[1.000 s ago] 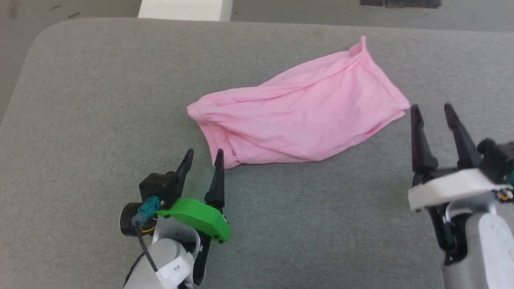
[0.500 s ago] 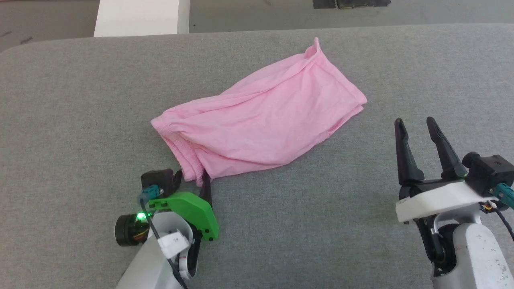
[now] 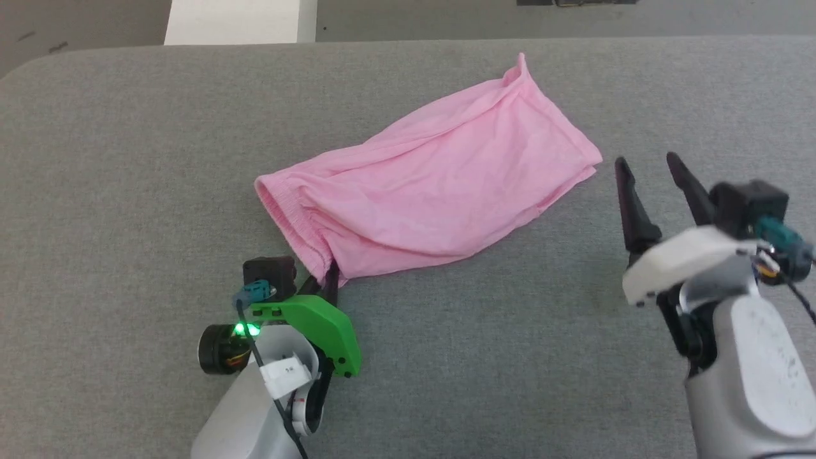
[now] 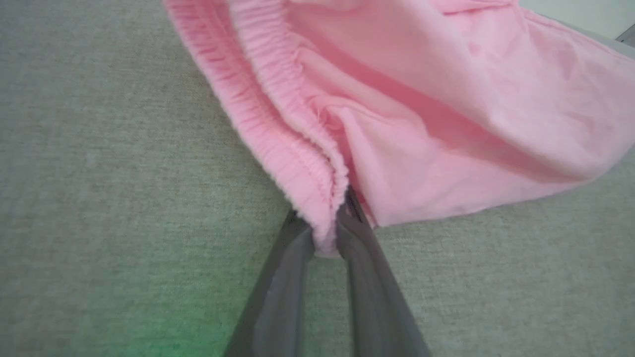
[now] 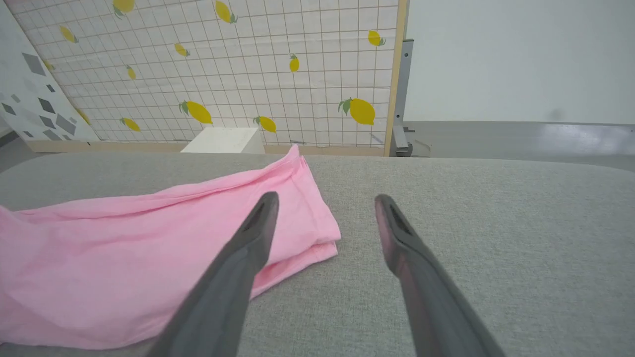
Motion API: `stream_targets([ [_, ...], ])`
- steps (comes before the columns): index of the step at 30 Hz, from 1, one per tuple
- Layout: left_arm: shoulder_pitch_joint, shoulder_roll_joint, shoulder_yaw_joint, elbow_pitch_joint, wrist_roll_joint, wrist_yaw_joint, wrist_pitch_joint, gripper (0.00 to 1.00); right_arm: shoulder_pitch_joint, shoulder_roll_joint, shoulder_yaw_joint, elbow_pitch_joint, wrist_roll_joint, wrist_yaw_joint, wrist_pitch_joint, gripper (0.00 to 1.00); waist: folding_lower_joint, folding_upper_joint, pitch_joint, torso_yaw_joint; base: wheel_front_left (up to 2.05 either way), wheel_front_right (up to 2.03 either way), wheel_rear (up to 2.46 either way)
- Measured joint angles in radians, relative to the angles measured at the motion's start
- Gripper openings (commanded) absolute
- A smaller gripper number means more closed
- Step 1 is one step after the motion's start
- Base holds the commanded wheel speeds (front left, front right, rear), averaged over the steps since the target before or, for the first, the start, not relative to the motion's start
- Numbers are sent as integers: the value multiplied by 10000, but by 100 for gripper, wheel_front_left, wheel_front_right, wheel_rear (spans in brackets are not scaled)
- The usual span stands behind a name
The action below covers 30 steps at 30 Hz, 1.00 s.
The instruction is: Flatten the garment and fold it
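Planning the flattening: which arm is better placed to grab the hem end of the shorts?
Right: the right gripper is open beside the hem of the garment, while the left gripper is shut on its waistband.

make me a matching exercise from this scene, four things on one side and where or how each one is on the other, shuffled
Things:
1. left gripper
2. right gripper
3. shorts
4. white block

Place or state:
a. lying rumpled on the grey table
b. open, near the leg hem
c. shut on the waistband
d. past the table's far edge

Pairs: 1-c, 2-b, 3-a, 4-d
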Motion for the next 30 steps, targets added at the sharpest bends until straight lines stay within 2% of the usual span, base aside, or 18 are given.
stream_targets([
  [6, -74, -71, -151, -176, 0, -52, -21, 0, -1591, 0, -679, 1885, -474, 0, 1442, 100, 0, 0, 211, 265, 0, 0, 0],
  [10, -176, -138, -213, -311, -2, -105, -88, 0, -2562, -2, -1005, 2920, -788, 0, 2805, 100, 0, 0, 467, 464, 0, 0, 0],
  [17, -415, -219, -324, -458, -17, -232, -196, 0, -3386, -2, -1083, 3833, -1482, 0, 4928, 100, 0, 0, 948, 806, 0, 0, 0],
  [20, -457, -265, -370, -477, -71, -268, -249, 0, -3568, -21, -934, 3827, -1664, 0, 5812, 16, 0, 0, 1065, 935, 0, 0, 0],
  [21, -458, -276, -380, -487, -86, -274, -274, 0, -3611, -29, -880, 3756, -1680, 0, 6090, 0, 0, 0, 1087, 968, 0, 0, 0],
  [25, -458, -272, -408, -493, -113, -318, -282, 0, -3448, 35, -700, 3264, -1528, 2, 6389, 0, 0, 0, 1015, 992, 0, 0, 0],
  [30, -280, 36, -468, -717, -278, -445, -123, 0, -2327, 21, -685, 2057, -1053, 2, 5697, 0, 0, 0, 664, 905, 0, 0, 0],
])
